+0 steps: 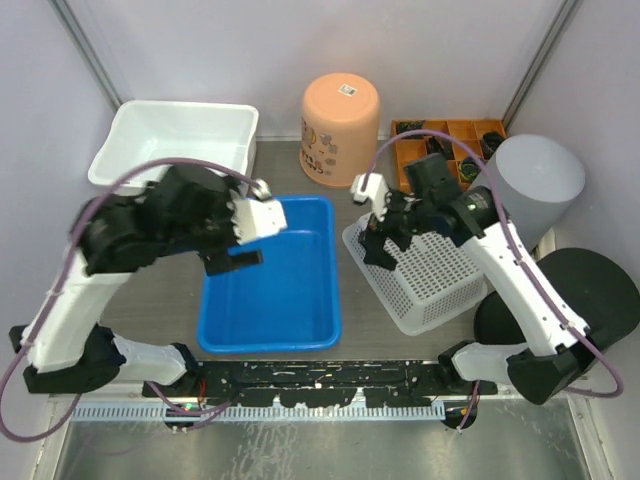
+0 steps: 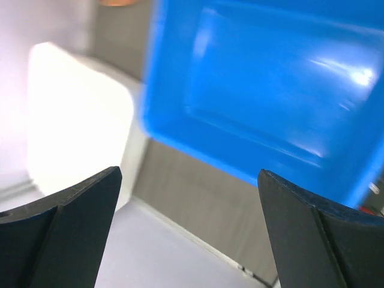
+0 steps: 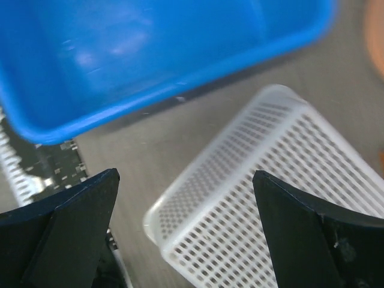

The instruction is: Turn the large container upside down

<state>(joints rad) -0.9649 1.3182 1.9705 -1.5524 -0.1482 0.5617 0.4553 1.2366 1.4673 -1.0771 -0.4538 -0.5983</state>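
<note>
The large container, a blue rectangular tub (image 1: 300,300), stands mouth up in the middle of the table; its inside shows nothing in it. My left gripper (image 1: 238,250) hovers over the tub's left rim with its jaws wide open and nothing between them. In the left wrist view the gripper (image 2: 189,231) frames bare table beside the blue tub (image 2: 270,90). My right gripper (image 1: 380,243) is open too, above the left corner of a white perforated basket (image 1: 430,280). The right wrist view shows that gripper (image 3: 186,231) over the basket (image 3: 270,198), with the blue tub (image 3: 150,48) beyond.
A white tub (image 1: 175,140) sits at the back left, close to the blue one. An upturned orange bucket (image 1: 340,115) stands at the back centre. An orange compartment tray (image 1: 450,135), a grey cylinder (image 1: 535,185) and a black round object (image 1: 590,290) crowd the right side.
</note>
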